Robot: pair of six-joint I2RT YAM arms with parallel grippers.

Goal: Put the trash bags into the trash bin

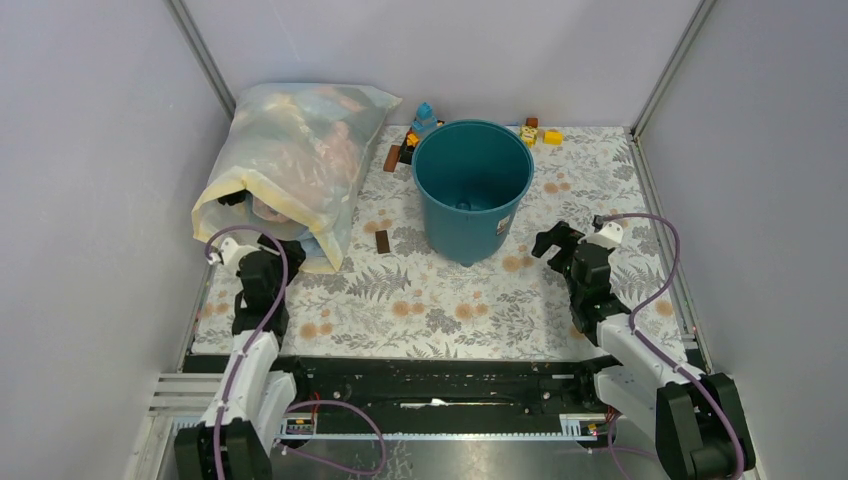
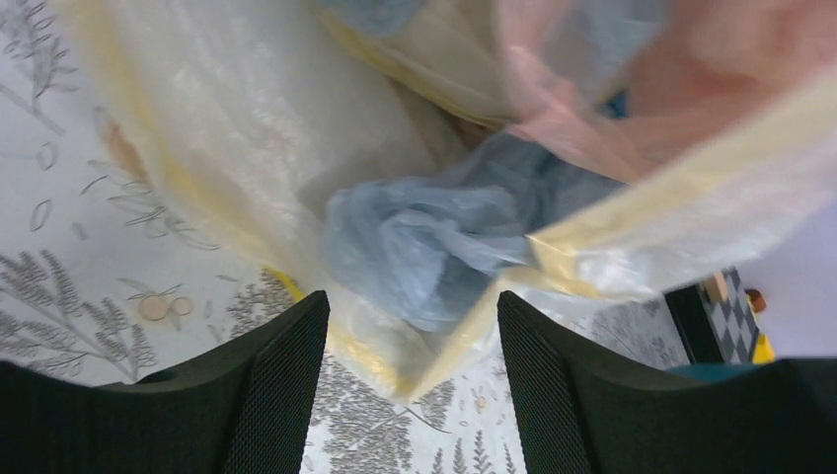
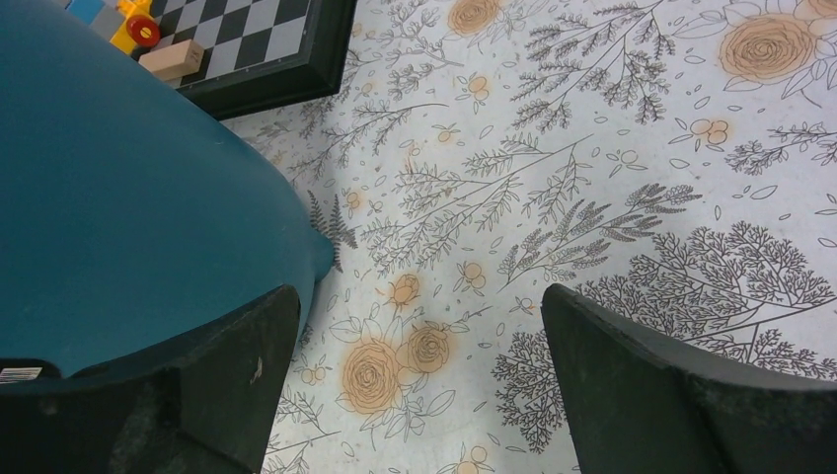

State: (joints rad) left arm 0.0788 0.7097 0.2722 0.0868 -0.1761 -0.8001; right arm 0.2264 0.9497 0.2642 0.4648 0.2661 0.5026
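- You are at the reach step. The pale blue trash bag [image 2: 424, 247] lies crumpled in the yellowish sack's [image 1: 300, 160] mouth, left of the trash bin [image 1: 465, 225].
- Left gripper [image 2: 410, 316]: jaws spread just short of the bag, pinching nothing.
- Right gripper [image 3: 419, 326]: just right of the bin, jaws wide, empty.
- Next, likely: pinch only the blue film.

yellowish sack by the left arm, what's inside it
At the mouth of the yellowish sack sits a crumpled pale blue bag, with pinkish plastic behind it. Anything deeper is hidden by the sack's cloudy wall and those pieces.
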